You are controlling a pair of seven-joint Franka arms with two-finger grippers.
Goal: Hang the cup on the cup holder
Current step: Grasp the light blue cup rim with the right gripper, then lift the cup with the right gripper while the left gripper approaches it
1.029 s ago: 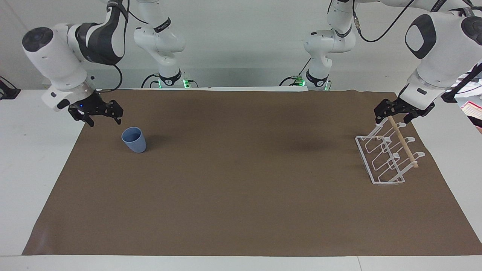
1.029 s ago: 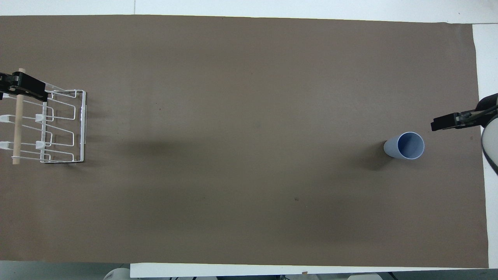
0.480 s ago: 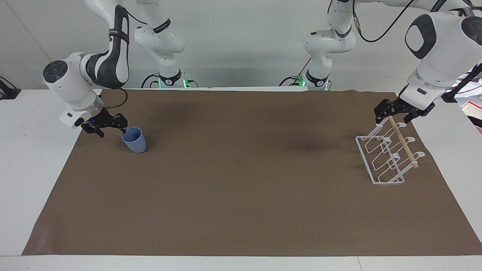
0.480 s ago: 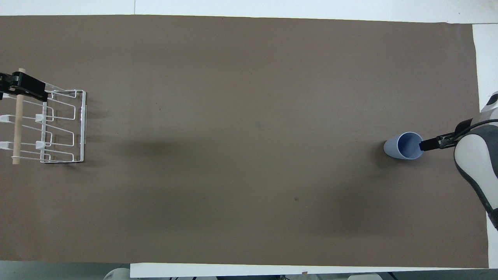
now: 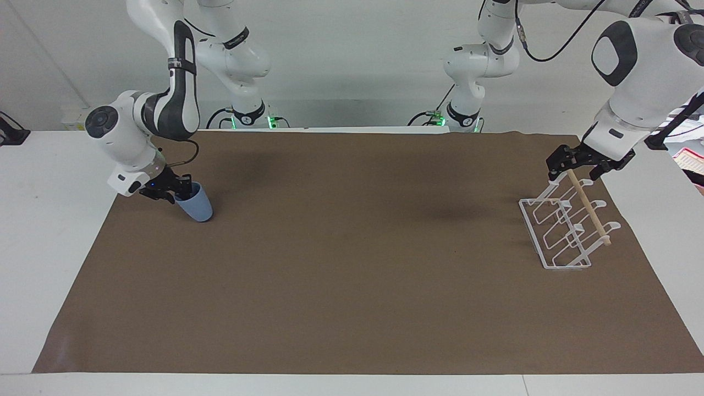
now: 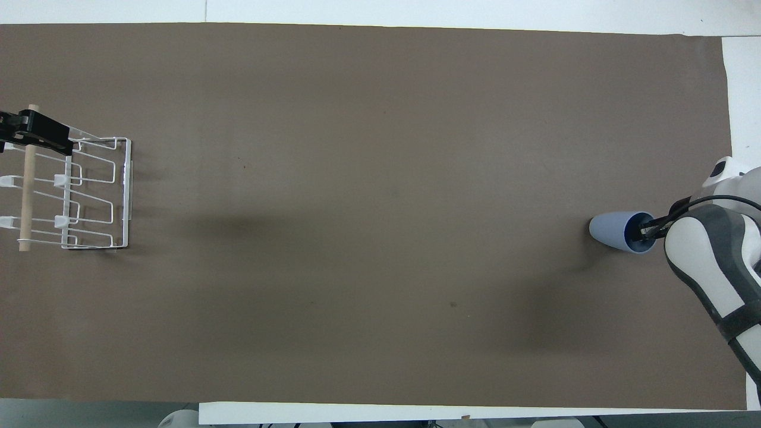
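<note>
Cup (image 5: 195, 205) (image 6: 618, 232) sits on the brown mat (image 5: 352, 308) at the right arm's end of the table, now tipped toward the right gripper (image 5: 175, 191) (image 6: 647, 231). One finger sits inside the rim and the other outside, closing on the wall; half a second ago the fingertips only reached the rim and the cup stood upright. Cup holder (image 5: 566, 228) (image 6: 71, 193) stands unmoved at the left arm's end. Left gripper (image 5: 575, 165) (image 6: 30, 131) stays at the dowel's end; those fingers are open and do not clamp it.
</note>
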